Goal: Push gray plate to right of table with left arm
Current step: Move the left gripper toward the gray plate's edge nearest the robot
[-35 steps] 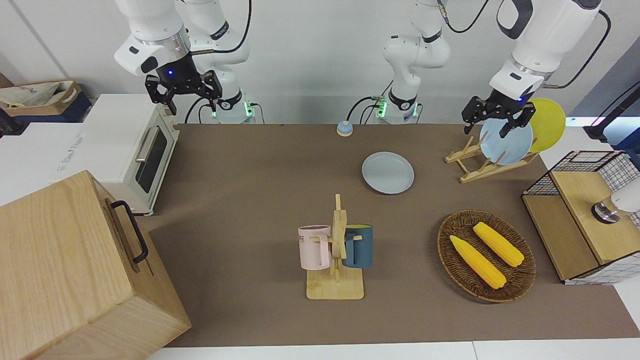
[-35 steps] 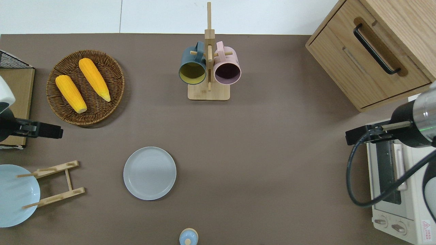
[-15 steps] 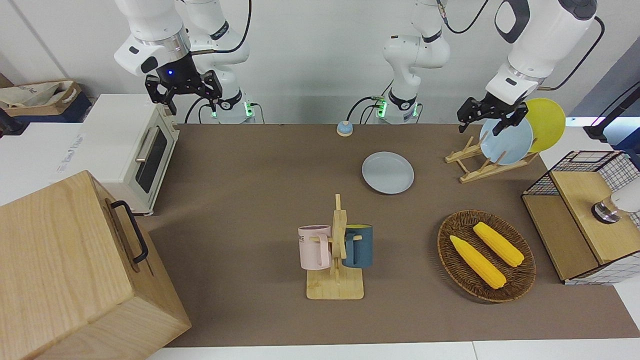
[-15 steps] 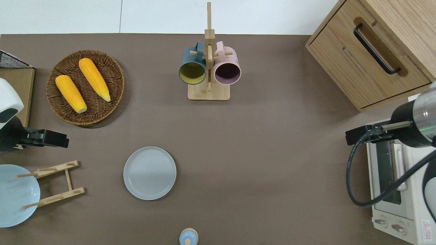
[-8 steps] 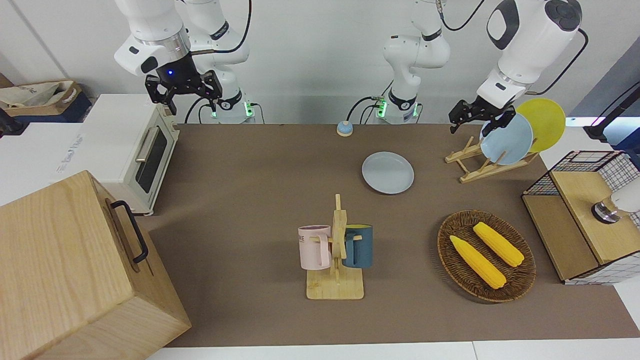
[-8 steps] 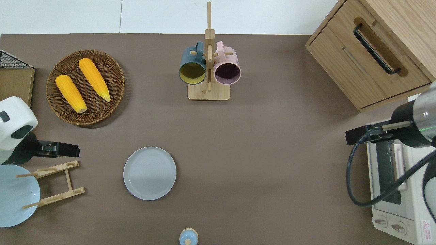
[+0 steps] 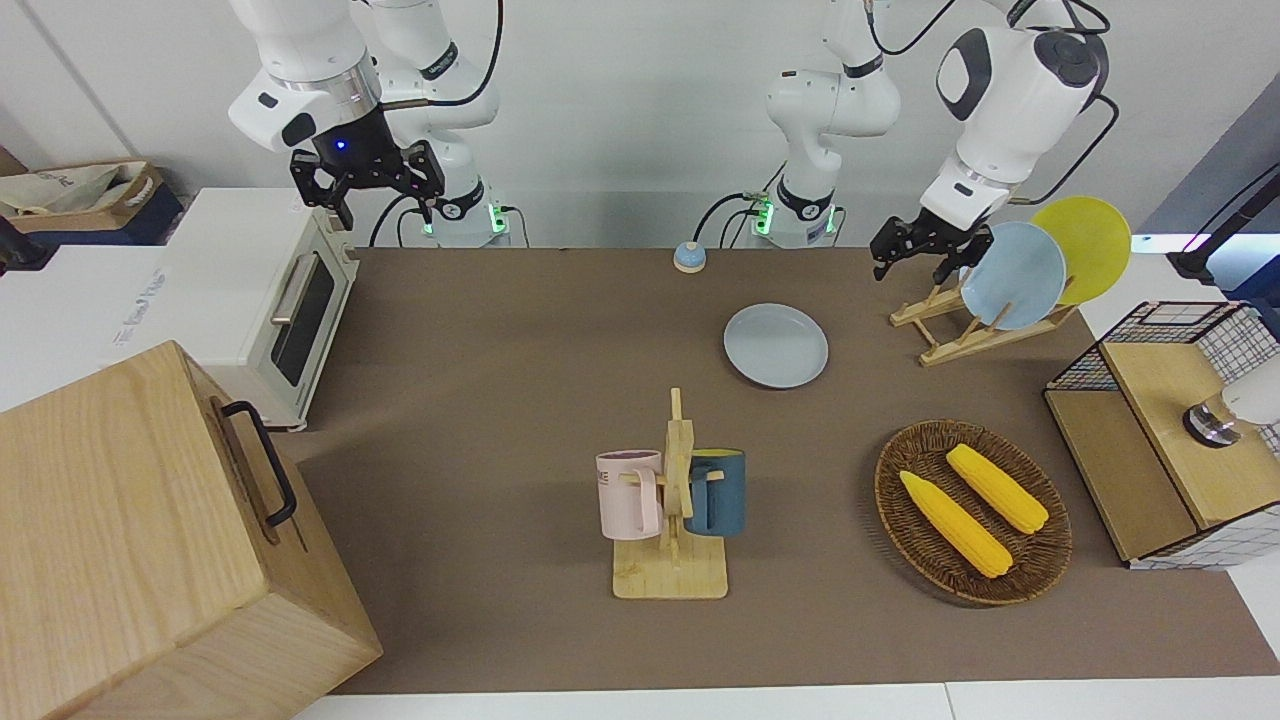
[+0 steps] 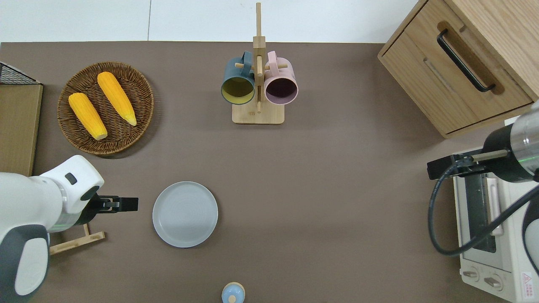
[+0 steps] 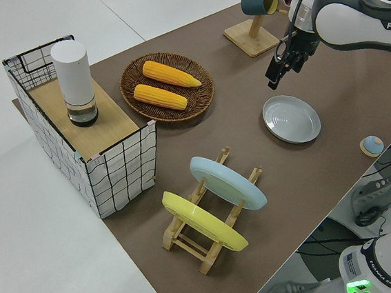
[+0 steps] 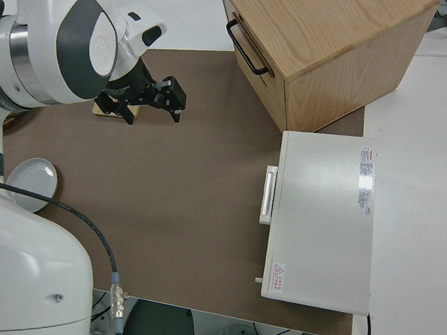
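Two arms: right arm parked, left arm (image 8: 38,210) reaching. Table (image 8: 337,189) carries the gray plate (image 8: 185,214), lying flat between dish rack (image 7: 960,330) and bell (image 8: 233,293). Left gripper (image 8: 126,204) hangs empty beside the plate's rim, probably lining up the push; fingers spread wide.

The left gripper (image 8: 128,204) has swung away from the light-blue plate (image 7: 1012,275) on the wooden rack (image 7: 945,320) and travelled toward the middle of the table (image 8: 328,202). It now hangs over bare tabletop just beside the gray plate (image 8: 185,214) (on the side toward the left arm's end), and sits lower in the front view.
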`<state>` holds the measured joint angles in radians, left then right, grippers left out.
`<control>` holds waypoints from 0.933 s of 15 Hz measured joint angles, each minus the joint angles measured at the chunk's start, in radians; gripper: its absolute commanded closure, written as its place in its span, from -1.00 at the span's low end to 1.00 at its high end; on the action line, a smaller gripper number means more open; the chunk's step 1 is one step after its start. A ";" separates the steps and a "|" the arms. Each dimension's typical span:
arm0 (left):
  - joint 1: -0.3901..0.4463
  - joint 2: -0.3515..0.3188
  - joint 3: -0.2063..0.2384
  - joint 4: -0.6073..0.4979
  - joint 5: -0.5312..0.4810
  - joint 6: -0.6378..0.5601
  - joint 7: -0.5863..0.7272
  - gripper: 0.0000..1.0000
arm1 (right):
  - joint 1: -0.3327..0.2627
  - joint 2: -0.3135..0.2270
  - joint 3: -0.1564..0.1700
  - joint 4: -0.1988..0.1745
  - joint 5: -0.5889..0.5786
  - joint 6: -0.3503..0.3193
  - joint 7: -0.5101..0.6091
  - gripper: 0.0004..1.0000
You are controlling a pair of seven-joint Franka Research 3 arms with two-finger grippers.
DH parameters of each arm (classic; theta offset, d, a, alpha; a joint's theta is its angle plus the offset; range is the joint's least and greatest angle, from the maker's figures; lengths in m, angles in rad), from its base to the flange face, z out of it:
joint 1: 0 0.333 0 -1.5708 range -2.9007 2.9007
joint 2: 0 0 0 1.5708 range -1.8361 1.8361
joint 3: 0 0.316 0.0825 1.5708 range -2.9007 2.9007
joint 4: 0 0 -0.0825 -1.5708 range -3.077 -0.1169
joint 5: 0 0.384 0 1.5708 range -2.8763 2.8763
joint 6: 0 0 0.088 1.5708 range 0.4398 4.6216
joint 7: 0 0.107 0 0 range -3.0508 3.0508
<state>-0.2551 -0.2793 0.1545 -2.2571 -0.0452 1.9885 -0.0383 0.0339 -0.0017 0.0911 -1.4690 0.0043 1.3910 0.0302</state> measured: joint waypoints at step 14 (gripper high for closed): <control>0.001 -0.011 -0.029 -0.320 0.000 0.347 -0.062 -0.98 | 0.000 0.000 0.000 0.000 0.000 0.000 0.000 -0.97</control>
<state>-0.2537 -0.2904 0.1257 -2.5770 -0.0447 2.3351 -0.1000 0.0339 -0.0017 0.0911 -1.4690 0.0043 1.3910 0.0302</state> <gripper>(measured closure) 0.004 0.013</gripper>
